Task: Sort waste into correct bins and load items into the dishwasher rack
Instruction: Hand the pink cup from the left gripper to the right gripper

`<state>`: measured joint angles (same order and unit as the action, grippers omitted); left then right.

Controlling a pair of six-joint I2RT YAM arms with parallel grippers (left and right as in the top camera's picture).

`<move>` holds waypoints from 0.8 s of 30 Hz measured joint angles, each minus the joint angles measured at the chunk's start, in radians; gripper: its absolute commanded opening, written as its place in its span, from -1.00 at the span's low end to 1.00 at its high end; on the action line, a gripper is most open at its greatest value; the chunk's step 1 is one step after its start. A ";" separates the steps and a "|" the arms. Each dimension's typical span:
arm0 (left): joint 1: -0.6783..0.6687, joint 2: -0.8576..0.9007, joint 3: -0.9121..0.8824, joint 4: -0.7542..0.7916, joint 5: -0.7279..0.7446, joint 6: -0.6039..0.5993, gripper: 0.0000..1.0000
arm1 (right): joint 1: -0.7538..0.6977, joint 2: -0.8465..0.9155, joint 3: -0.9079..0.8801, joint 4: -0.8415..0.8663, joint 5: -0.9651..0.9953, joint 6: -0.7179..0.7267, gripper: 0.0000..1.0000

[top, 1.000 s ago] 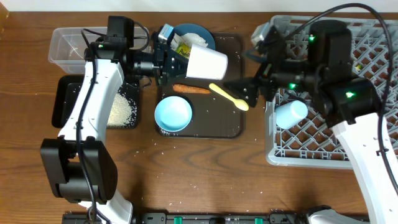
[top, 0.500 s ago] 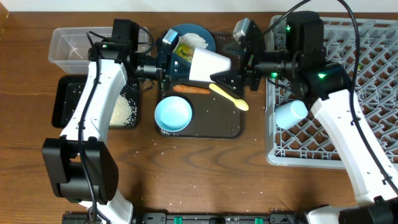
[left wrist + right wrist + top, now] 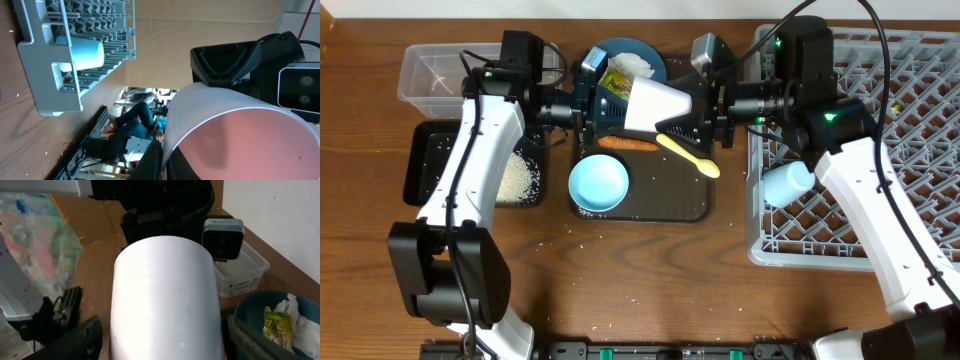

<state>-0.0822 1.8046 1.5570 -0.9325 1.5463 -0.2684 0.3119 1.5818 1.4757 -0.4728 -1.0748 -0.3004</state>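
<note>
From overhead, the left pincer (image 3: 612, 104) is clamped on the rim of the pink cup (image 3: 655, 104), which lies on its side in the air above the far edge of the brown serving tray (image 3: 670, 205). The right pincer (image 3: 690, 108) faces it from the rack side, spread open to either side of the cup's base. Beyond the cup sits the dark blue dish (image 3: 645, 52) holding the crumpled tissue (image 3: 638, 66) and the yellow-green wrapper (image 3: 613, 80). On the tray lie the carrot (image 3: 628, 143), the pale yellow spoon (image 3: 688, 155) and the pale blue bowl (image 3: 599, 184). The light blue cup (image 3: 788, 183) rests in the dishwasher rack (image 3: 920, 100). At the left of the surface (image 3: 620, 280), the clear tub (image 3: 430, 75) stands beyond the black tray (image 3: 425, 165) that has rice (image 3: 515, 178) in it.

Left wrist view: the cup's pink inside fills the lower right, one dark finger (image 3: 154, 161) beside its outer wall; the right arm's black pincer housing shows past the rim.

Right wrist view: the cup's white base end fills the centre, a finger (image 3: 75, 340) on each side, each apart from its wall.
</note>
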 measured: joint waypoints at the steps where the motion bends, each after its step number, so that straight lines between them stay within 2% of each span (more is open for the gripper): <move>1: 0.000 0.000 0.000 0.000 0.000 0.000 -0.87 | 0.000 0.000 0.000 -0.001 -0.001 0.000 0.47; 12: 0.000 0.000 0.000 -0.002 0.000 0.000 -0.88 | 0.000 0.000 -0.030 -0.031 -0.003 -0.031 0.49; 18: 0.000 0.000 0.000 -0.003 0.000 0.000 -0.86 | 0.000 0.000 -0.032 -0.030 0.000 -0.042 0.25; 20: 0.000 0.000 0.000 -0.003 0.000 0.000 -0.80 | 0.000 0.000 -0.032 -0.030 0.001 -0.045 0.19; 24: 0.000 0.000 0.000 -0.002 0.000 0.004 -0.71 | 0.003 0.000 -0.032 -0.026 -0.006 -0.048 0.16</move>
<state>-0.0822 1.8046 1.5570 -0.9344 1.5467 -0.2642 0.3149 1.5822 1.4441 -0.4992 -1.0809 -0.3481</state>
